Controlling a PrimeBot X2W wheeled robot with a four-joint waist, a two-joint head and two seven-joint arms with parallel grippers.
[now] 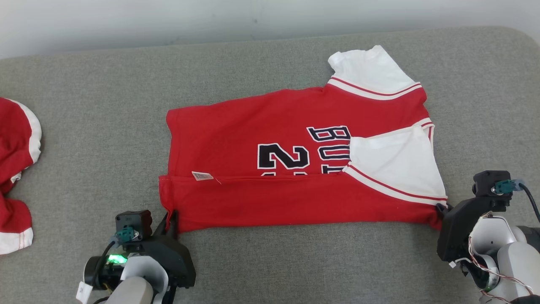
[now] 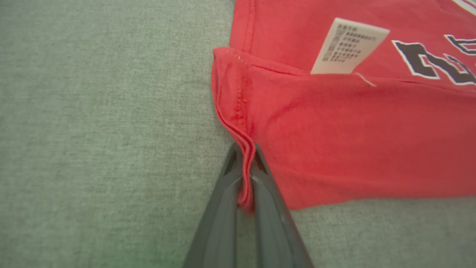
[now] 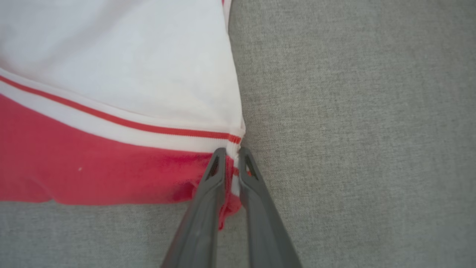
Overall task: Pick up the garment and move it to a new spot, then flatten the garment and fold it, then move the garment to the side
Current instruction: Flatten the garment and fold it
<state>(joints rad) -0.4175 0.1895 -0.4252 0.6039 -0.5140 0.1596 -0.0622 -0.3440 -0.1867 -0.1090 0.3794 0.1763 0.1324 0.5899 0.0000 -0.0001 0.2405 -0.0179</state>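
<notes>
Garment (image 1: 253, 139), red, black "BU" and "2", white care tag (image 1: 202, 176)

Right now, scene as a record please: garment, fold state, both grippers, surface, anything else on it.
garment: red jersey, white sleeves, dark print, spread out
fold state: near long edge folded over the body, covering the print's lower part; near sleeve folded in over the print; care label sticking out at the fold
left gripper: shut on the jersey's near left corner
right gripper: shut on the jersey's near right corner, below the sleeve stripe
surface: grey fabric surface
other: second red-and-white garment, bunched at the left edge
</notes>
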